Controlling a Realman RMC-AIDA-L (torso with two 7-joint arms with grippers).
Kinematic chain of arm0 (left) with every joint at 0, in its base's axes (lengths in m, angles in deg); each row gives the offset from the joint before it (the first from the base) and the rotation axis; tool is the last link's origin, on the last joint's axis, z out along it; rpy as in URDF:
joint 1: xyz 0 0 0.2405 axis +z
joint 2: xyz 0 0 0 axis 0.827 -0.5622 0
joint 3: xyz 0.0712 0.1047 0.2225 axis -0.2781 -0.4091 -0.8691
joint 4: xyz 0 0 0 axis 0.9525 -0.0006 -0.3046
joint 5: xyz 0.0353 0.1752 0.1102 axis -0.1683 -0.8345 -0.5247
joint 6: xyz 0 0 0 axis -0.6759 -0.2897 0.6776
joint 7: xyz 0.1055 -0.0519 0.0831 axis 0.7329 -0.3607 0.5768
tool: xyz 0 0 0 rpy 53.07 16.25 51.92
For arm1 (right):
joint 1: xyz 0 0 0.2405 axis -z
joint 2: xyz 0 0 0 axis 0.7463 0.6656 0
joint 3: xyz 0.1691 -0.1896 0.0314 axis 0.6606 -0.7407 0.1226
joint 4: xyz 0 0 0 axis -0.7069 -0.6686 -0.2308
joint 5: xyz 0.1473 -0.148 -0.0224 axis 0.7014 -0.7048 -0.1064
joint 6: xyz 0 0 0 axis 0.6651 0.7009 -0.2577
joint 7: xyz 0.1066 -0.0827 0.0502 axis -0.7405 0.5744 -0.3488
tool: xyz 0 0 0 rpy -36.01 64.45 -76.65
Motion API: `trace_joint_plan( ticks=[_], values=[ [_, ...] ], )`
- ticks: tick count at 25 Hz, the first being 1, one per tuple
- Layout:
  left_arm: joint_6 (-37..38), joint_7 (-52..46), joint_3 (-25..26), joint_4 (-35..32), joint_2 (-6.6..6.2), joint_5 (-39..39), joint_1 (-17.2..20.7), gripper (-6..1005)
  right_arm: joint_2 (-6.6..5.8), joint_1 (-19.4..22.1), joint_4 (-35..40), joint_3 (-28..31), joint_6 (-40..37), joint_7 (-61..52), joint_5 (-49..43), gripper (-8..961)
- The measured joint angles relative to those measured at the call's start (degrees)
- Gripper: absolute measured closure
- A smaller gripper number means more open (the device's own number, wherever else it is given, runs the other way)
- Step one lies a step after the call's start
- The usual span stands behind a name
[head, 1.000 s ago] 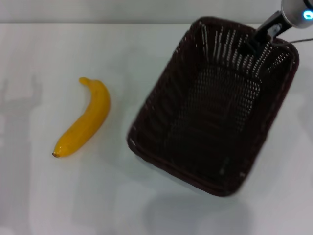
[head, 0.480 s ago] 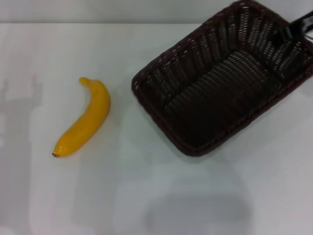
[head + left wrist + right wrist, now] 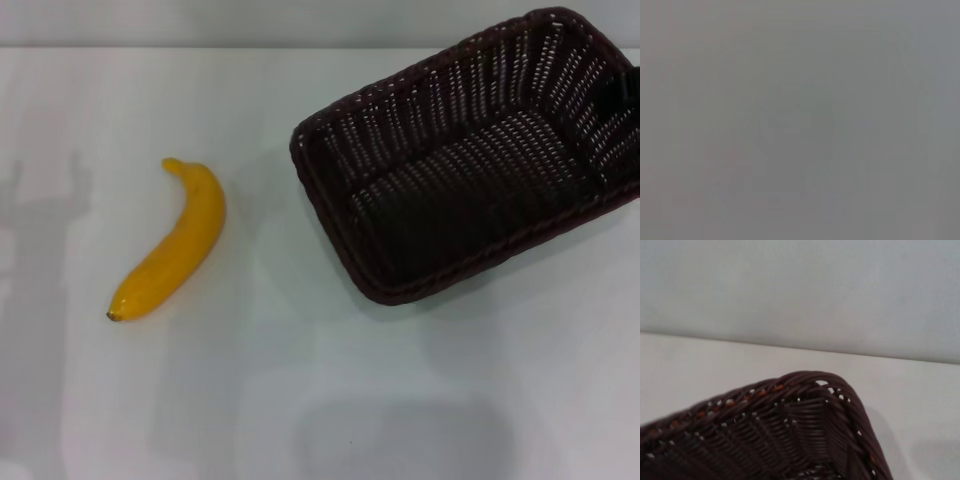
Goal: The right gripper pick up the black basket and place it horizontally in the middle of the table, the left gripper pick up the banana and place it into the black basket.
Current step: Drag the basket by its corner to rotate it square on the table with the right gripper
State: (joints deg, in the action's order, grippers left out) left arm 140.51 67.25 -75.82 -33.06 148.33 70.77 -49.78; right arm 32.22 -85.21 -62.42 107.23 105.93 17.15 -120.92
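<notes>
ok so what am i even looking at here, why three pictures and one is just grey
It's a two-armed robot, filmed by three cameras at one moment. The head camera looks down on a plain white table. On it lies a curved yellow banana, toward the robot's left. To its right is a large dark woven wicker basket, open side up. The black shape at that picture's right edge is the right gripper, at the basket's far wall; whether it is clamped on the wall cannot be told. The right wrist camera sees only a corner of the basket's rim close up. The grey picture is the left wrist camera, showing nothing recognisable; the left gripper is out of sight.
</notes>
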Motion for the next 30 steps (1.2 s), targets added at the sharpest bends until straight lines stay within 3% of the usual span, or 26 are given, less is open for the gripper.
trace_joint_plan(
  ticks=[8, 30],
  values=[
    [0.0, -2.2, 0.5, 0.3, -0.46, -0.9, -0.7, 313, 0.18, 5.2, -3.9, -5.4, -4.4, -3.6, 9.1, 792],
    [0.0, -5.7, 1.8, 1.1, -0.63, -3.9, 0.1, 314, 0.21, 12.8, -9.8, -20.5, -15.7, -12.2, 14.0, 793]
  ],
)
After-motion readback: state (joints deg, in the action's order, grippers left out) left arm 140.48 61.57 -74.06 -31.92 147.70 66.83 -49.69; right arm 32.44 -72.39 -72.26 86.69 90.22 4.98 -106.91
